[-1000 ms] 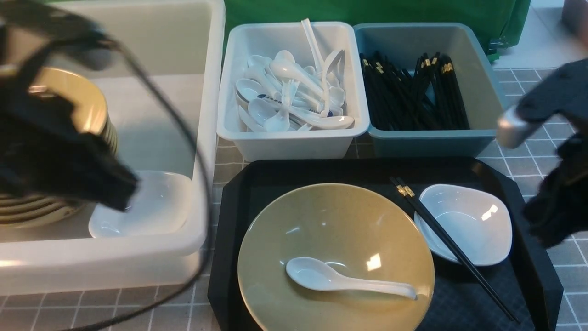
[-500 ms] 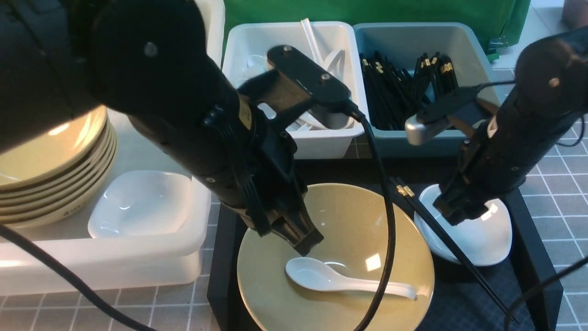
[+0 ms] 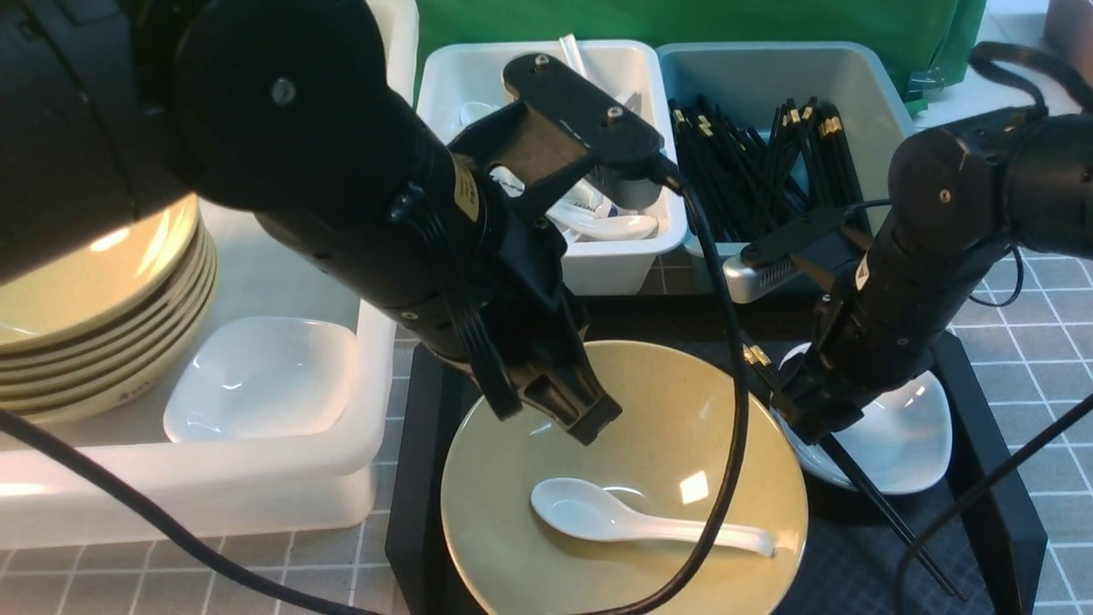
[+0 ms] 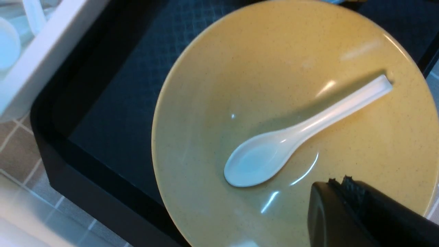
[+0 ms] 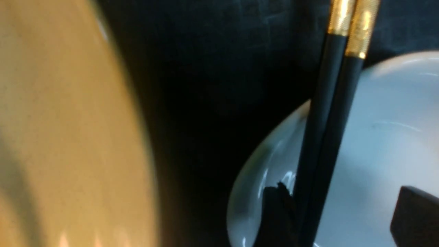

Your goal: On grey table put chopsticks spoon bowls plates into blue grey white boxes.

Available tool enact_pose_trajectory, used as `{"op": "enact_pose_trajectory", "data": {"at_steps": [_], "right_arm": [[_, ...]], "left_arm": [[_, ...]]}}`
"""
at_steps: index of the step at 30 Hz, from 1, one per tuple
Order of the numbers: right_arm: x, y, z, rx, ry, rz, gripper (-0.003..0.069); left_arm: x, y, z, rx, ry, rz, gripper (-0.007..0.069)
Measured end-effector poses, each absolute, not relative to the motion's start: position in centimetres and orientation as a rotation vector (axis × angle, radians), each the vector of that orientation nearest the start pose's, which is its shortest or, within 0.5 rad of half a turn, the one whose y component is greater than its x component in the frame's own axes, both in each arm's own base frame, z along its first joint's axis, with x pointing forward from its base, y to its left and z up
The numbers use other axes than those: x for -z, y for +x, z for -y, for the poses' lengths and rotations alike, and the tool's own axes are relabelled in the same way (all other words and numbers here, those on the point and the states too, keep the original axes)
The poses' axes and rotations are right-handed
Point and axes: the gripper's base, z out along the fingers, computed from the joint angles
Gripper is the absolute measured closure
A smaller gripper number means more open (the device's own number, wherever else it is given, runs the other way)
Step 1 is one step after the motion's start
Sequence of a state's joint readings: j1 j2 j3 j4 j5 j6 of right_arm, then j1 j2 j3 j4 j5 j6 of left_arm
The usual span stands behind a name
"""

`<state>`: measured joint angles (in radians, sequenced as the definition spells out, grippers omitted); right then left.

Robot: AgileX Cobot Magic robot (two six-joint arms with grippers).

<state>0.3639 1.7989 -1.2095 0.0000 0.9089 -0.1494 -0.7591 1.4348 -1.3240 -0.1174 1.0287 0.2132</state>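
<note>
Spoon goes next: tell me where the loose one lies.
Front view, low centre: the white soup spoon lies in the tan bowl on the black tray, near the left gripper.

We can read no text; the yellow sticker (image 3: 461, 198) on the left arm (image 3: 341, 171) and the white sticker (image 3: 862, 275) on the right arm (image 3: 939, 231) are too blurred.

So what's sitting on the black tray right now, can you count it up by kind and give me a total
Wide glossy tan-yellow round bowl: 1
Glossy white Chinese soup spoon: 1
Small glossy white rounded-square dish: 1
Long thin black chopsticks with gold bands: 2
Total: 5
</note>
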Motion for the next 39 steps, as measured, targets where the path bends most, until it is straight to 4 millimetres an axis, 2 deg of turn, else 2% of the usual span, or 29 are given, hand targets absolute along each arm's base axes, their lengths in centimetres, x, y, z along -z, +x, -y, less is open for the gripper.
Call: {"op": "enact_pose_trajectory", "data": {"at_steps": [7,11,13,14,15,16,21,24,26,27,28,29,32,33,35,36,37,39], "right_arm": [[-18.9,32.6,-12.4,-0.022,-0.765,-2.907,0.0207],[-18.9,32.5,-12.4,-0.020,-0.772,-2.913,0.0307],[-18.9,32.4,-12.3,-0.018,-0.781,-2.921,0.0402],[-18.9,32.4,-12.3,-0.018,-0.781,-2.922,0.0411],[-18.9,32.4,-12.3,-0.017,-0.787,-2.927,0.0477],[-18.9,32.3,-12.3,-0.016,-0.788,-2.932,0.0499],[-19.9,32.4,-12.3,-0.013,-0.799,-2.951,0.0508],[-22.3,32.2,-12.3,-0.018,-0.795,-2.910,0.0508],[-24.7,32.2,-12.1,-0.026,-0.776,-2.846,0.0508],[-25.0,32.2,-12.1,-0.027,-0.773,-2.838,0.0508],[-27.0,32.6,-11.9,-0.034,-0.747,-2.777,0.0508],[-28.1,32.8,-11.8,-0.036,-0.731,-2.743,0.0508],[-31.5,34.6,-10.9,-0.039,-0.642,-2.619,0.0508],[-31.5,34.6,-10.8,-0.038,-0.638,-2.619,0.0508],[-33.8,36.9,-10.0,-0.045,-0.539,-2.524,0.0508],[-33.7,37.0,-9.8,-0.038,-0.534,-2.528,0.0508],[-34.5,38.4,-9.6,-0.049,-0.479,-2.488,0.0508],[-35.2,40.4,-9.4,-0.058,-0.413,-2.434,0.0508]], "left_arm": [[-34.6,21.0,21.1,0.343,1.192,-2.348,0.0640],[-34.7,21.0,21.2,0.342,1.192,-2.345,0.0640],[-34.7,21.0,21.2,0.343,1.192,-2.345,0.0640],[-34.7,21.0,21.2,0.343,1.192,-2.345,0.0640],[-34.7,21.0,21.2,0.343,1.191,-2.343,0.0640],[-34.7,21.0,21.2,0.343,1.190,-2.342,0.0640],[-34.7,21.1,21.2,0.345,1.186,-2.335,0.0640],[-34.7,21.1,21.2,0.351,1.167,-2.343,0.0640],[-34.8,21.2,21.3,0.360,1.144,-2.338,0.0640],[-34.8,21.2,21.3,0.360,1.142,-2.336,0.0640],[-34.8,21.6,21.4,0.369,1.109,-2.330,0.0640],[-34.8,22.0,21.5,0.374,1.093,-2.323,0.0640],[-34.9,24.4,22.1,0.388,1.015,-2.312,0.0640],[-34.9,24.6,22.1,0.388,1.011,-2.313,0.0640],[-35.5,27.7,23.0,0.385,0.953,-2.297,0.0640],[-35.6,27.9,23.0,0.385,0.949,-2.295,0.0640],[-36.1,29.5,23.4,0.384,0.921,-2.268,0.0640],[-36.9,31.3,24.1,0.386,0.888,-2.227,0.0640]]}}
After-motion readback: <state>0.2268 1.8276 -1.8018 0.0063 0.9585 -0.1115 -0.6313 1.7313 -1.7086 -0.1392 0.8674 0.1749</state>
